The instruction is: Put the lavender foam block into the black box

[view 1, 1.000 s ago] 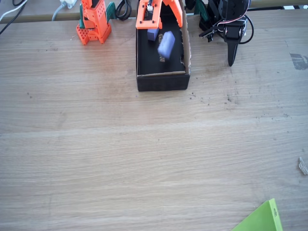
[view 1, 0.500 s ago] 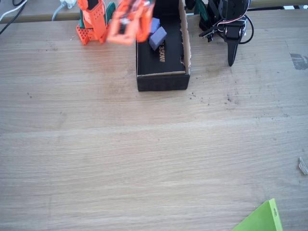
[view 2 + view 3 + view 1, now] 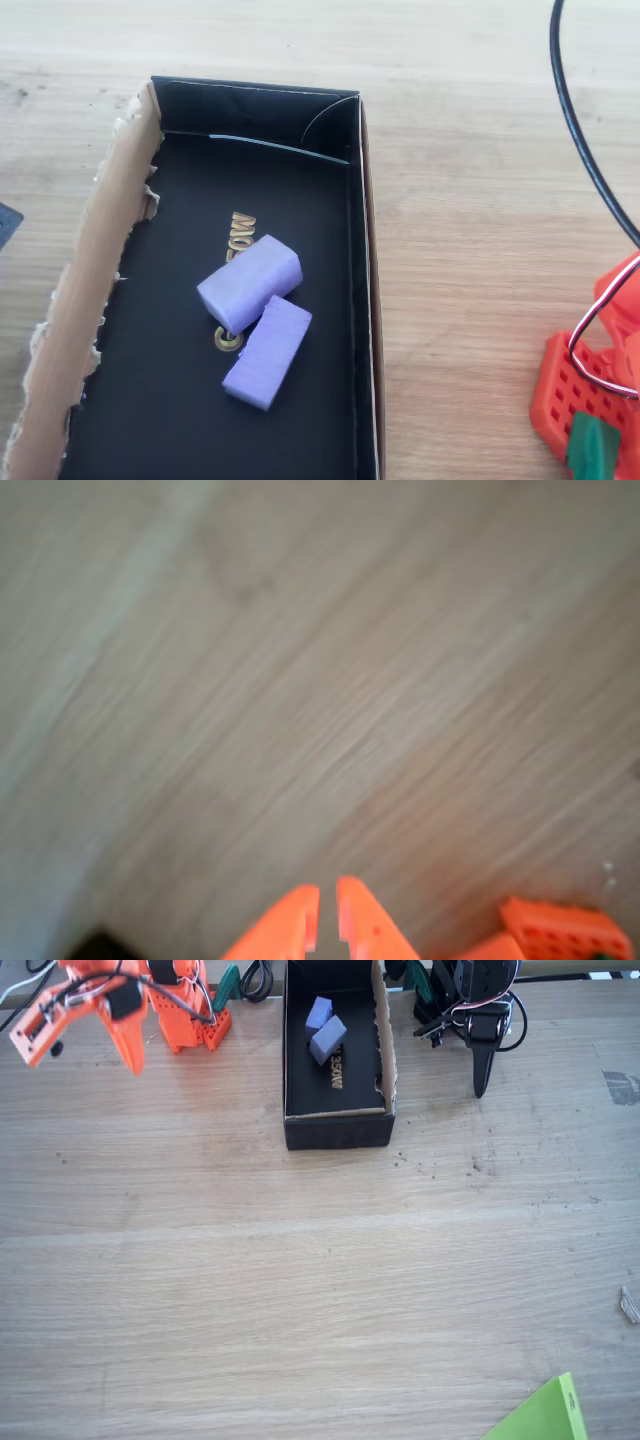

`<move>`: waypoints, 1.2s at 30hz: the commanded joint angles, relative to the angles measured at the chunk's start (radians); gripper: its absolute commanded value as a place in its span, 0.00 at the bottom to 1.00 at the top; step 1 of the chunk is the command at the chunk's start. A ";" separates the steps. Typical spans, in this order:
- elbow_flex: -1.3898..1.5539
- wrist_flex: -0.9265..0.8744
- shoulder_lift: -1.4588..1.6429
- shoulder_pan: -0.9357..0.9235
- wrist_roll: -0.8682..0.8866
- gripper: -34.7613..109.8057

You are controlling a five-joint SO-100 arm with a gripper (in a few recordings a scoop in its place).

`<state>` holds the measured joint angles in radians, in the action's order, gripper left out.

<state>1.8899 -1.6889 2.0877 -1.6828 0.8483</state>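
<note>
**Both blocks lying in the box, gripper off to the side**

I'm seeing the lavender foam block [image 3: 250,282] lying on the floor of the black box [image 3: 85,320], touching a second blue-violet block [image 3: 267,351]. My orange gripper [image 3: 80,1045] is hovering over bare table [image 3: 300,1290], well left of the box, its jaws nearly pressed together and holding nothing.

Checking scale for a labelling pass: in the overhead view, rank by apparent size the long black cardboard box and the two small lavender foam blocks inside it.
1. The long black cardboard box, by far the largest.
2 and 3. The upper lavender foam block and the lower lavender foam block look about alike; I would not rank them.
</note>
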 commanded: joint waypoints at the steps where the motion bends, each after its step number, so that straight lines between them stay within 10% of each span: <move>1: 0.055 0.052 0.041 0.000 -0.026 0.24; 21: 0.693 0.707 0.364 0.074 -0.239 0.24; 36: 0.960 0.778 0.778 0.038 -0.468 0.24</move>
<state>2.8440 -0.9173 2.8041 -1.6199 0.4479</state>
